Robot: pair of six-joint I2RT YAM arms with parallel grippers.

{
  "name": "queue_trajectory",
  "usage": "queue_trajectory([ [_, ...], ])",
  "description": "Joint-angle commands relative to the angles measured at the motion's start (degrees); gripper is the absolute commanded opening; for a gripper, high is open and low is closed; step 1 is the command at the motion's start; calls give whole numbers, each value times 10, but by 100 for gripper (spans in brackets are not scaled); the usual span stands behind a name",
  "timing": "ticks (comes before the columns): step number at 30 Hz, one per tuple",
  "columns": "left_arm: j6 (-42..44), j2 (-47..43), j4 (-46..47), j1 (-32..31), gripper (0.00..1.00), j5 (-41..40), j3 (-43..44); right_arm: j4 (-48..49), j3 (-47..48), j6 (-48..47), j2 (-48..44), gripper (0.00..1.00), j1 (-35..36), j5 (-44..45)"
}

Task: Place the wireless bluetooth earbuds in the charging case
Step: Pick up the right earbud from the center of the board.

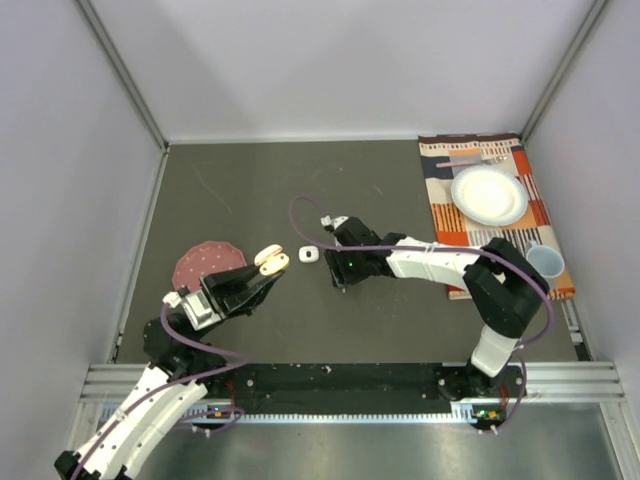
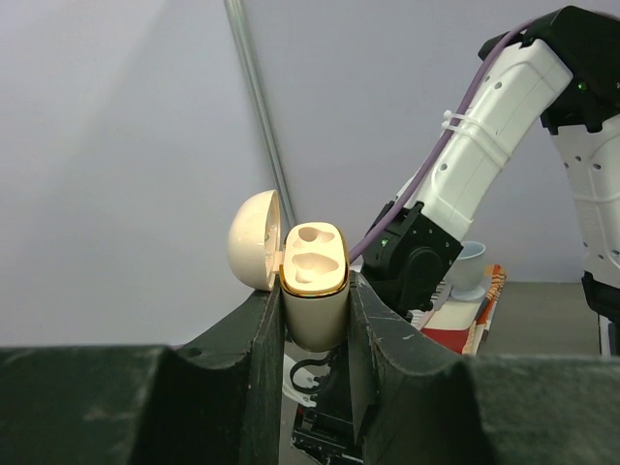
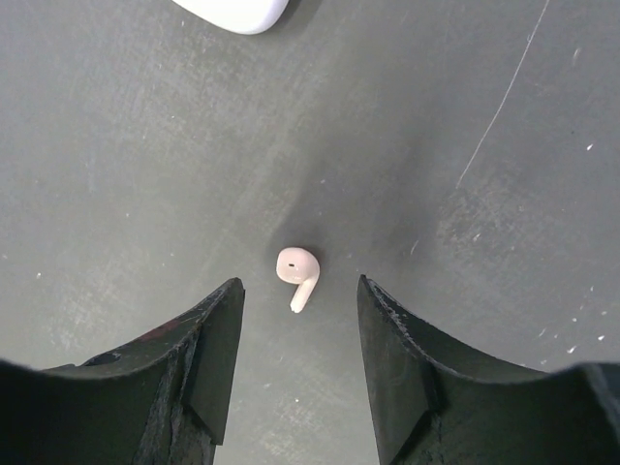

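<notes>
My left gripper [image 2: 315, 295] is shut on a pale peach charging case [image 2: 313, 291], held upright above the table. Its lid is flipped open to the left and both sockets look empty. From above, this case [image 1: 271, 260] sits at the left gripper's tip, left of centre. A pale peach earbud [image 3: 297, 276] lies on the dark table, stem pointing toward the camera. My right gripper [image 3: 298, 285] hovers low over it, open, one finger on each side and neither touching it. In the top view a bit of this earbud shows at the right gripper's fingertips.
A white closed case [image 1: 308, 256] lies between the two grippers, and its edge [image 3: 237, 10] shows at the top of the right wrist view. A reddish round mat [image 1: 205, 262] lies at the left. A striped placemat [image 1: 445, 220] at the right carries a white plate [image 1: 489, 194] and a blue cup [image 1: 544, 262].
</notes>
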Motion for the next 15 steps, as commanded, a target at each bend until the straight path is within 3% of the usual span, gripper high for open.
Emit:
queue_trajectory([
  [1,11,-11,-4,-2,0,-10,23,19,30,2,13,50,8,-8],
  [15,12,-4,-5,-2,0,-12,19,19,40,-10,23,49,17,6],
])
